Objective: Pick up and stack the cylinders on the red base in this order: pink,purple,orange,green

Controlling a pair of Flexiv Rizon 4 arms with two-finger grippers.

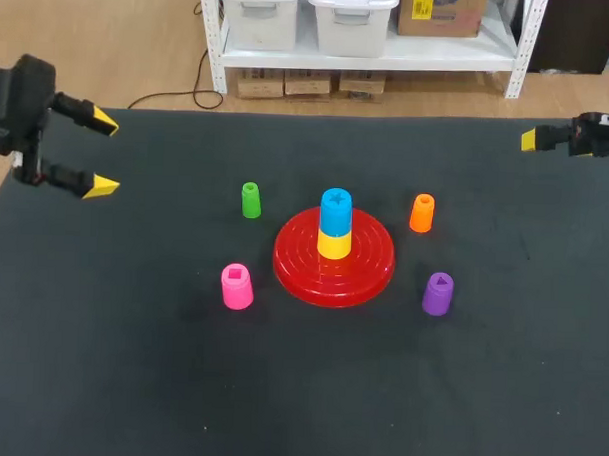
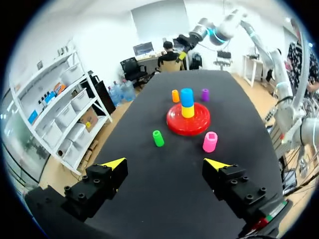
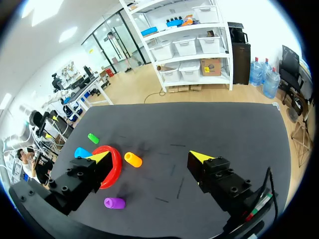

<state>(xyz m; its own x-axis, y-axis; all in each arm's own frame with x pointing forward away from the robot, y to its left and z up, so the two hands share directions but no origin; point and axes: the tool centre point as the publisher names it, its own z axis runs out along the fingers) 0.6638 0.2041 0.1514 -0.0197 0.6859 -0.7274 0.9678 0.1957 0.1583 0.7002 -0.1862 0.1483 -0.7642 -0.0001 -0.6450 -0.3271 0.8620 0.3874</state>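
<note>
1. Table (image 1: 129, 382): dark matte top that carries every item below.
2. Pink cylinder (image 1: 236, 286): bright pink and short, slightly tapered, with a square recess in its top. It stands upright on the table, near the red base on its left side and apart from it.
3. Purple cylinder (image 1: 437, 294): violet, with a triangular recess in its top. It stands upright to the right of the base, not touching it.
4. Red base (image 1: 293, 273): glossy red disc with concentric ridges, at the table's middle.
5. Yellow cylinder (image 1: 334, 245): stands at the base's centre.
6. Blue cylinder (image 1: 335, 211): stacked directly on the yellow one, with a star-shaped recess on top.
7. Orange cylinder (image 1: 422, 213): upright, open-topped, just beyond the base on its right side.
8. Green cylinder (image 1: 250, 200): upright and the slimmest of the set, beyond the base on its left side.
9. Left gripper (image 1: 100, 156): at the far left edge of the table, yellow-tipped fingers spread wide, nothing between them.
10. Right gripper (image 3: 149, 156): at the far right edge, fingers spread wide, nothing between them.
</note>
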